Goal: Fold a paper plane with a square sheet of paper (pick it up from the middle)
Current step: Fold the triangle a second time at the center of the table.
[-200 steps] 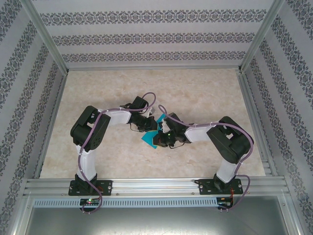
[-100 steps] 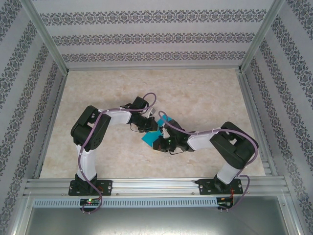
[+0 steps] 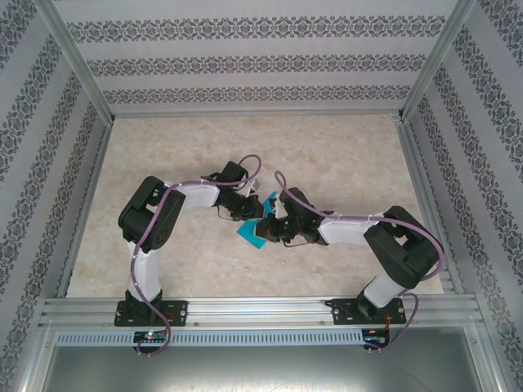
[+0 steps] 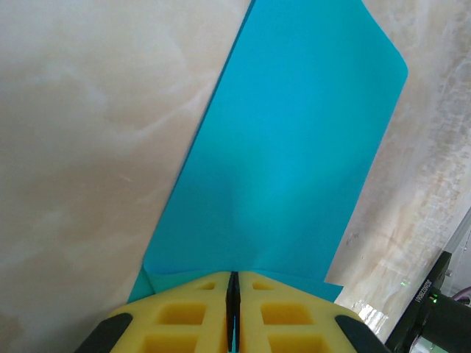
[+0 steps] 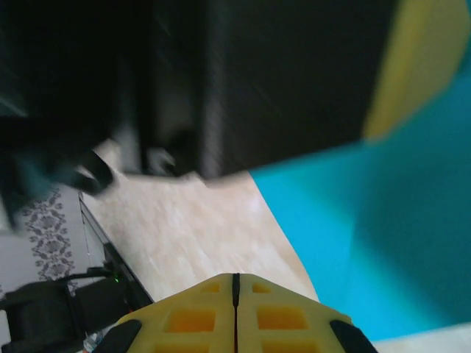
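Both arms meet at the middle of the beige marbled tabletop (image 3: 343, 155), wrists almost touching. The left gripper (image 4: 232, 278) has its yellow ribbed fingers pressed together midway along the thin teal-blue sheet of paper (image 4: 287, 147), already creased into a narrower oblong. From that pinch the sheet's long axis runs both ways from the fingers; whether it rests on the table or hangs just above it, I cannot tell.

The right gripper (image 5: 235, 281) is closed too, with nothing visible between its fingers. In its wrist view the sheet lies just to the right of its tips and beyond them, under a dark bulk that I take for the left arm (image 5: 280, 81). From above, teal shows at the near-left of the meeting point, just beside the right gripper.

So the right gripper is the free one. I judge it must come at the paper sideways, across the long axis, and the left arm close over the same patch crowds that approach. The aluminium frame (image 3: 245, 309) and patterned walls (image 3: 245, 61) stand well apart.
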You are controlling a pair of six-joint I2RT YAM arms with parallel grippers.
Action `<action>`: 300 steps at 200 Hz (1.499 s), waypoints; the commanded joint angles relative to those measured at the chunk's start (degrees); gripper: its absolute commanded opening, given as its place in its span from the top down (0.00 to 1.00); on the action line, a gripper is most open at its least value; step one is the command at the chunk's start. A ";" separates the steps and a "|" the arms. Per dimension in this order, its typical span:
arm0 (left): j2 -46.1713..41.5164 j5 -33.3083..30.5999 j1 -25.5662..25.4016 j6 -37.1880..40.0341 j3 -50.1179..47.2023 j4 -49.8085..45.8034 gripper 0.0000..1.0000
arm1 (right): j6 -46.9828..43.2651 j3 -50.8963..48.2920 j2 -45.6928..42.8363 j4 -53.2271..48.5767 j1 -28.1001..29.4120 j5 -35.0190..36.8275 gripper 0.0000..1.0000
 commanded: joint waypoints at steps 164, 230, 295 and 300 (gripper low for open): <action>3.17 -3.25 2.42 2.35 3.35 -5.27 0.86 | -8.88 -0.13 8.74 -13.20 3.01 5.94 0.93; 4.68 -2.81 5.19 4.43 7.06 -7.46 0.86 | -7.67 -4.31 6.65 -11.85 3.45 5.67 0.94; 4.19 -1.49 5.46 4.53 7.82 -7.61 0.86 | -6.74 -4.18 5.69 -10.11 3.47 4.63 0.94; 3.74 -1.21 5.48 4.38 7.57 -7.46 0.86 | -6.69 -3.97 5.52 -10.09 3.47 4.57 0.94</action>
